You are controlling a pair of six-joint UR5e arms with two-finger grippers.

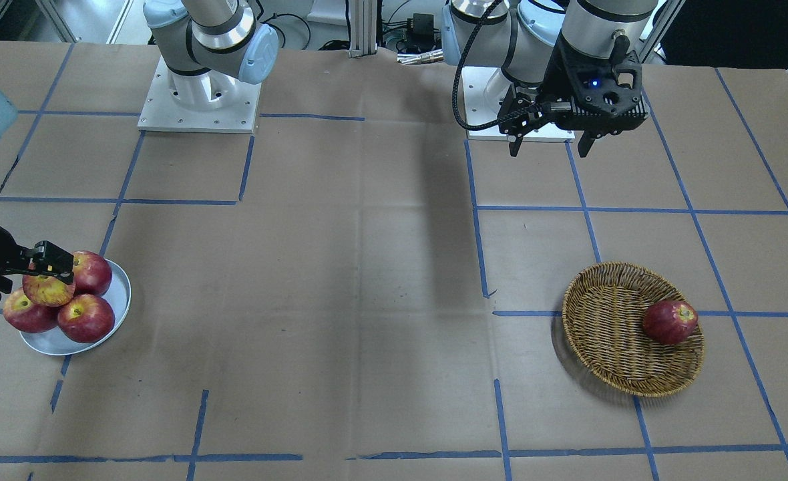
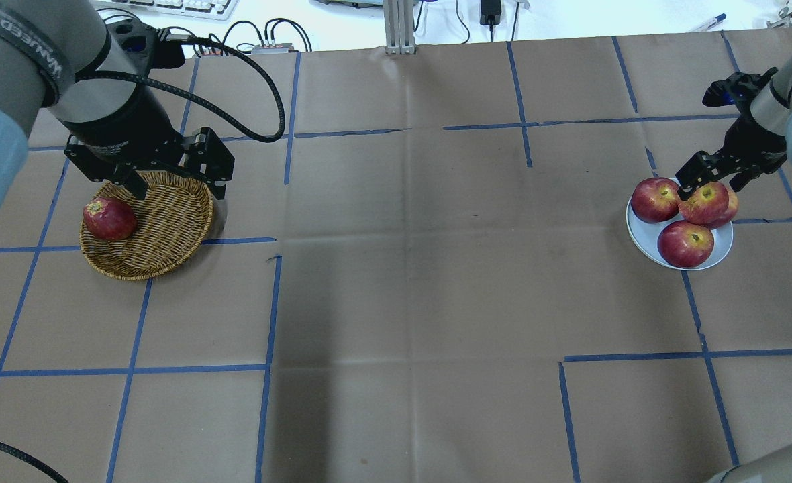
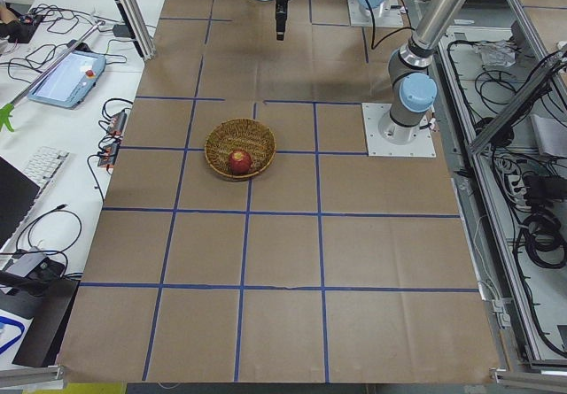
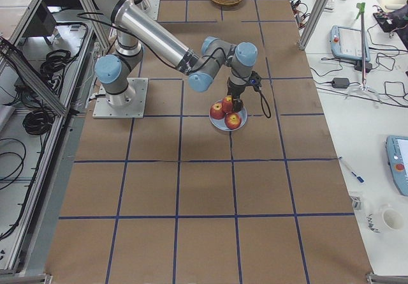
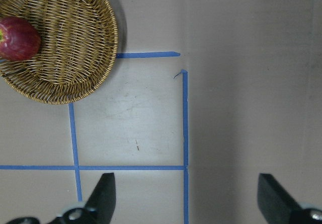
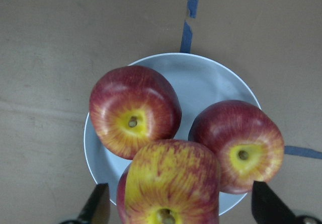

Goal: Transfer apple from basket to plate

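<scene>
Resting atop three darker apples (image 1: 85, 318) on the plate (image 6: 216, 78), the apple (image 6: 171, 183) lies at the bench's (image 1: 367, 300) end on the robot's right. The right gripper (image 1: 52, 266) hangs just over it, jaws spread wide to either side with a gap to the fruit. The left gripper (image 1: 549, 148) hovers near the basket (image 1: 608, 347), jaws parted and empty. One dark apple (image 1: 669, 321) lies in the basket.

Colours, table survey.
Apple (image 6: 171, 183) red, yellow-streaked; plate (image 6: 211, 78) pale grey-white; other apples (image 6: 133, 108) dark red, yellow round stems; basket (image 5: 75, 43) brown weave; table (image 1: 367, 267) tan, blue tape grid (image 1: 477, 234).
</scene>
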